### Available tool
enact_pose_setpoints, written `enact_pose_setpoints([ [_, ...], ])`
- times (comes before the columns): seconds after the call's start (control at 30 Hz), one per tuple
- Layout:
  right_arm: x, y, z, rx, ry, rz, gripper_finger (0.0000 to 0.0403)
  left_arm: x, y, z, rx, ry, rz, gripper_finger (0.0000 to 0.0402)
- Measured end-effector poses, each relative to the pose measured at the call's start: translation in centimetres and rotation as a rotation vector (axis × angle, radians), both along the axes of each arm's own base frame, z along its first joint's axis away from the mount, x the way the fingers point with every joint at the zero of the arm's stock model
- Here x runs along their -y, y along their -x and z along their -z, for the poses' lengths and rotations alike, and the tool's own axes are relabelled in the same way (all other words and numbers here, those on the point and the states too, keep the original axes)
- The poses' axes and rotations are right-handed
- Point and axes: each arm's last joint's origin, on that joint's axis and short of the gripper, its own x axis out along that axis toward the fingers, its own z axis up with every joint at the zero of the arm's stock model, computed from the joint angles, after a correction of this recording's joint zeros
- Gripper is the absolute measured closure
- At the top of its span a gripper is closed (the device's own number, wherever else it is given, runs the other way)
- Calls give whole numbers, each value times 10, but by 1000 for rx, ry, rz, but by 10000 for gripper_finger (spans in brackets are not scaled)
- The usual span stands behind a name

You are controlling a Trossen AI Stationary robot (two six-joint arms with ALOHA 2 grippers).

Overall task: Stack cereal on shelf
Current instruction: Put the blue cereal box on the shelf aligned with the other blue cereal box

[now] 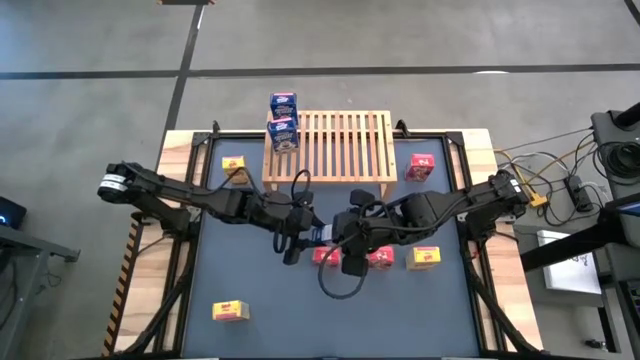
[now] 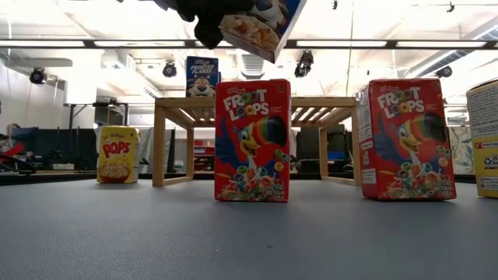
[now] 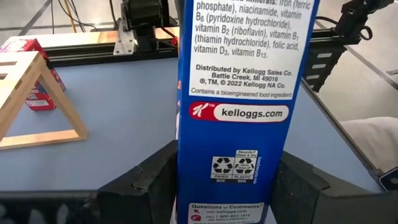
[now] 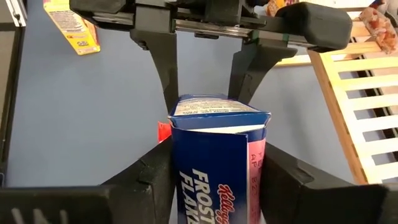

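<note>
A blue cereal box (image 1: 325, 233) is held in the air between my two grippers, over the middle of the table. It also shows in the low view (image 2: 261, 23). My left gripper (image 1: 298, 238) comes from the left and my right gripper (image 1: 345, 245) from the right; the left is shut on it and the right is opening. The wooden slatted shelf (image 1: 328, 148) stands at the far middle, with two more blue boxes (image 1: 283, 120) at its far left corner. Two red boxes (image 1: 327, 255) (image 1: 380, 258) stand on the table under the grippers. My left gripper pinches the blue box between its two fingers, one on each side of the printed side panel (image 3: 186, 180). It comes about level from the table's left. The box is lifted clear. My right gripper has the blue box between its two fingers, on the two edges beside the front label (image 4: 177, 180). It comes from the table's right. The box's flap end (image 4: 217, 109) points away from it, toward the left gripper's fingers (image 4: 165, 74). In the low view the box is tilted, clear of the table.
Yellow boxes stand left of the shelf (image 1: 234, 168), at the near left (image 1: 231, 311) and right of the red pair (image 1: 424, 258). A third red box (image 1: 421, 166) stands right of the shelf. Most of the shelf's slats (image 1: 345, 145) are bare.
</note>
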Motion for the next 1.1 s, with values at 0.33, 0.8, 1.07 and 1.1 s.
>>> enact_pose_setpoints([
  [0.33, 0, 1, -4, 12, 11, -12, 137, -2, 7, 11, -48, -21, -5, 214],
  [0.8, 0, 27, -46, 138, 221, -77, 116, -40, 86, 6, 216, -50, -73, 214],
  [1.07, -1, 28, -59, 262, 292, -164, 127, -49, 141, 14, 516, -8, -114, 214],
  [1.1, -2, 26, -58, 272, 300, -179, 127, -50, 146, 15, 532, -7, -121, 214],
])
